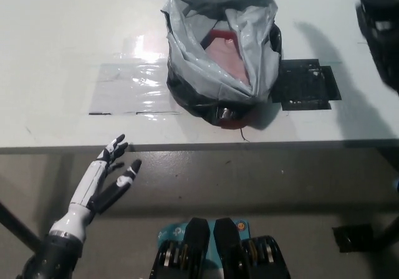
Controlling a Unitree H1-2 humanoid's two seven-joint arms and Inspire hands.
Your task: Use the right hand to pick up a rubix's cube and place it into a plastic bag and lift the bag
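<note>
A grey plastic bag [240, 17] stands on the white table [62, 30] with its mouth open towards me. Inside the mouth shows a red and pinkish shape [219, 48], probably the Rubik's cube; its faces are not clear. Only a stretch of my black right arm [381, 30] shows at the top right edge, well clear of the bag, and its hand is out of the picture. My white left hand [103, 182] rests below the table's front edge at lower left, open with fingers apart, holding nothing.
The bag sits on a dark base [215, 108] near the table's front edge [187, 147]. A shiny clear sheet [124, 89] lies taped to the left of the bag, and a black patch [305, 83] to its right.
</note>
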